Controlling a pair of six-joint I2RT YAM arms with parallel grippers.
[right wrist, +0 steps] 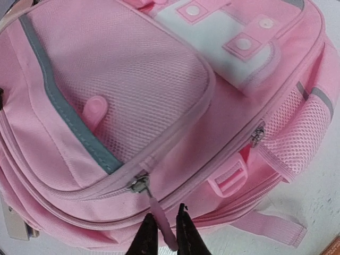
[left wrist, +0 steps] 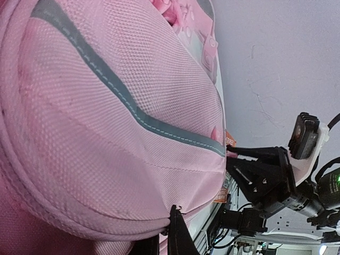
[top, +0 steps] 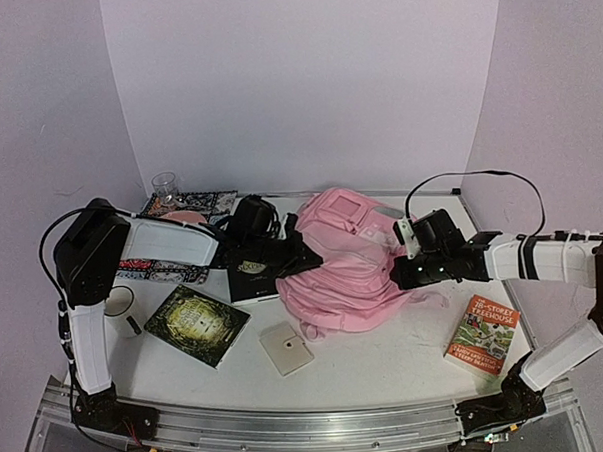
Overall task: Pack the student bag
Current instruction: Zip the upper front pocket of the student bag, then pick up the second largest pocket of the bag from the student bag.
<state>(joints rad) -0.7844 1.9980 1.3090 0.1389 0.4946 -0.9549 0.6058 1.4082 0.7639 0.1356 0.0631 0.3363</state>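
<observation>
The pale-pink student bag (top: 343, 269) lies in the middle of the table, front pockets up. My left gripper (top: 301, 252) is at its left edge; in the left wrist view (left wrist: 162, 241) it is shut on a fold of the bag's fabric (left wrist: 106, 122). My right gripper (top: 397, 272) is at the bag's right side. In the right wrist view (right wrist: 166, 234) its fingertips (right wrist: 149, 236) are closed around the pink zipper pull (right wrist: 161, 215) of a front pocket on the bag (right wrist: 122, 79). The slider (right wrist: 139, 184) sits just above.
A green book (top: 196, 324) and a white square pad (top: 286, 348) lie front left. An orange book (top: 483, 334) lies front right. A dark box (top: 252, 280), mug (top: 120, 302), glass (top: 165, 187) and patterned items (top: 190, 203) are at the left.
</observation>
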